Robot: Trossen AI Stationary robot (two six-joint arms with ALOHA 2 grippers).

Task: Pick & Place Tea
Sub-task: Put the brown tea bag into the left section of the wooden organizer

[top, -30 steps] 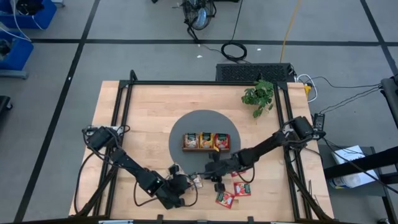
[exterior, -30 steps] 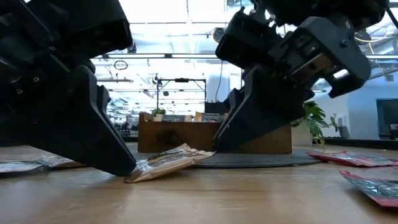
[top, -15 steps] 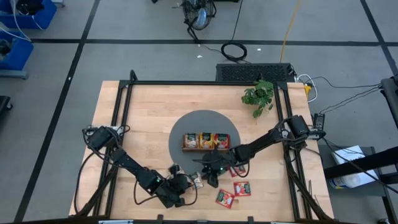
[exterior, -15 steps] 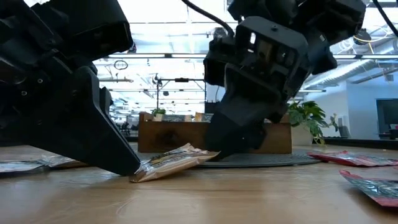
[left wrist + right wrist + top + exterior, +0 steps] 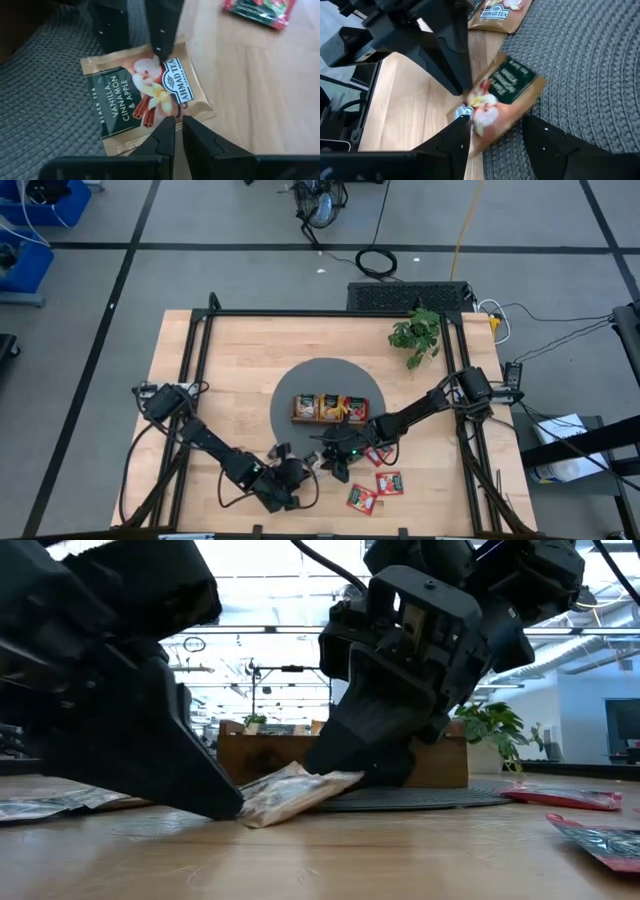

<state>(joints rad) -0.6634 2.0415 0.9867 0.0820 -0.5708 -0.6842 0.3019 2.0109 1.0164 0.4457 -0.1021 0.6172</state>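
A tan-and-green tea sachet (image 5: 142, 95) lies where the grey round mat (image 5: 322, 375) meets the wood, near edge on the table and far end raised (image 5: 335, 780). My left gripper (image 5: 178, 122) is shut, its tips at the sachet's near edge. My right gripper (image 5: 496, 120) is open, and its two fingers straddle the sachet's far part. In the high view the two grippers (image 5: 300, 470) (image 5: 335, 463) face each other over the sachet. The wooden tray (image 5: 331, 408) on the mat holds sachets in all three compartments. My left gripper's shut fingertips (image 5: 170, 125) push against the sachet's near edge (image 5: 165, 114), coming slanted down from the table's near-left; that edge stays on the wood. My right gripper has one fingertip (image 5: 160, 47) on the sachet's printed face near its far edge (image 5: 150, 60), slanting down from the right; the raised end leans at that finger.
Red sachets lie on the wood to the right (image 5: 388, 483) (image 5: 360, 500) (image 5: 378, 455). Another tan sachet (image 5: 497, 12) lies close by on the near-left side. A potted plant (image 5: 415, 332) stands at the far right. The black frame rails run along the table's sides.
My right gripper has moved toward the table's left, onto the sachet's far end. My left gripper has pushed a little to the right. The sachet has slid that way, and its far end has tipped up higher.
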